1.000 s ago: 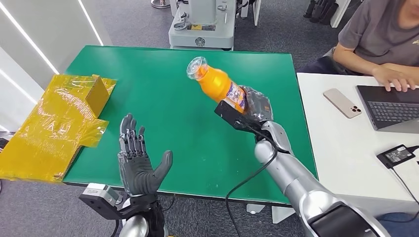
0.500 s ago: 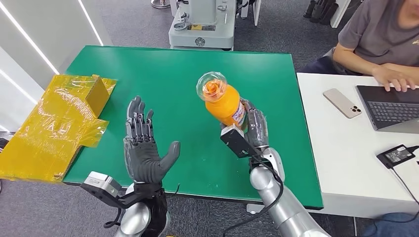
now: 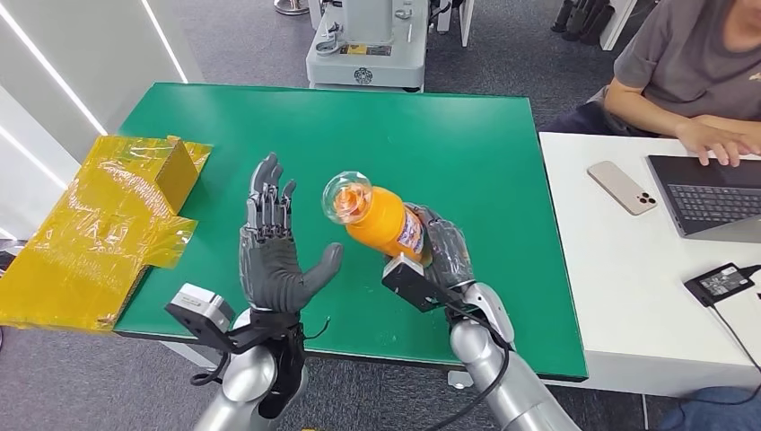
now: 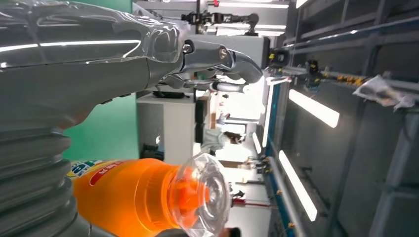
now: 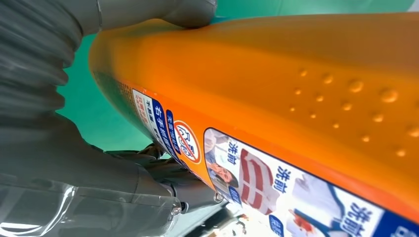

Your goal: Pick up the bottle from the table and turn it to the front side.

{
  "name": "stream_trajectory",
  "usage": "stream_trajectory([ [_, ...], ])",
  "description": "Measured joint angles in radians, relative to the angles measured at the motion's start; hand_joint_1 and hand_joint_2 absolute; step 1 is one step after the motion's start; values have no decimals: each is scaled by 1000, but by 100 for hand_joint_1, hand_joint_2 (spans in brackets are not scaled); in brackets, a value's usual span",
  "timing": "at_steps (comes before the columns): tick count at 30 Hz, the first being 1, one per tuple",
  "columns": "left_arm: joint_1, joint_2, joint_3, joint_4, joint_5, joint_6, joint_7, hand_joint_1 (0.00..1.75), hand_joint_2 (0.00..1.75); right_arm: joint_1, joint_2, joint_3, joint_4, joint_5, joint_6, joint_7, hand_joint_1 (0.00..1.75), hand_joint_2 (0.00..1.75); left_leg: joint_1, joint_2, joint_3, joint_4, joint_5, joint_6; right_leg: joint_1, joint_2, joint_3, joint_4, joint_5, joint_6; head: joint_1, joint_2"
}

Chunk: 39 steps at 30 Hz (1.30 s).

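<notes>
- The right hand (image 3: 441, 247) grips the bottle (image 3: 379, 219) by its base end and holds it in the air above the green desk (image 3: 431, 135), clear of the surface.
- The bottle is orange with a clear cap (image 3: 347, 197); it lies tilted, cap end toward the left hand and raised, label end inside the right hand's fingers (image 3: 451, 241).
- In the right wrist view the bottle (image 5: 276, 98) fills most of the frame, its printed label (image 5: 257, 182) facing the camera, with grey fingers (image 5: 163, 182) wrapped against it.
- The left hand (image 3: 274, 260) stands upright over the desk's near edge, palm toward the bottle, fingers (image 3: 267, 199) extended and close together and holding nothing; its thumb is just beside the bottle, and I cannot tell whether they touch.
- In the left wrist view the cap (image 4: 205, 195) sits close to the left hand (image 4: 74, 74).
- Yellow wrapped packaging (image 3: 108, 220) lies at the desk's left edge.
- A person (image 3: 691, 63) sits at a white desk (image 3: 619, 296) at a laptop (image 3: 709, 193), with a phone (image 3: 621, 187) nearby.
</notes>
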Motion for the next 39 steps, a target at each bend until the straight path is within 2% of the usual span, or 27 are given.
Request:
stream_trajectory([
  [12,-33,4,0,56,-7,-44,7,0,175,22,-1,-3,-48,23,6,-82,175,175,0,0,0,0,0,0,0,0,0,0,0,0,0,0],
  [20,-52,3,0,76,-2,-55,1,0,175,19,-1,-2,-34,27,130,-25,175,175,0,0,0,0,0,0,0,0,0,0,0,0,0,0],
  [26,-53,3,1,76,-1,-55,0,0,175,5,0,1,14,25,194,-14,175,175,0,0,0,0,0,0,0,0,0,0,0,0,0,0],
  [34,-52,3,4,77,-2,-54,0,0,175,-13,7,5,66,31,215,-27,175,175,0,0,0,0,0,0,0,0,0,0,0,0,0,0],
  [39,-51,4,6,81,-2,-49,-1,0,175,-18,10,5,75,31,187,-61,175,175,0,0,-1,0,0,0,0,0,0,0,0,0,0,0],
])
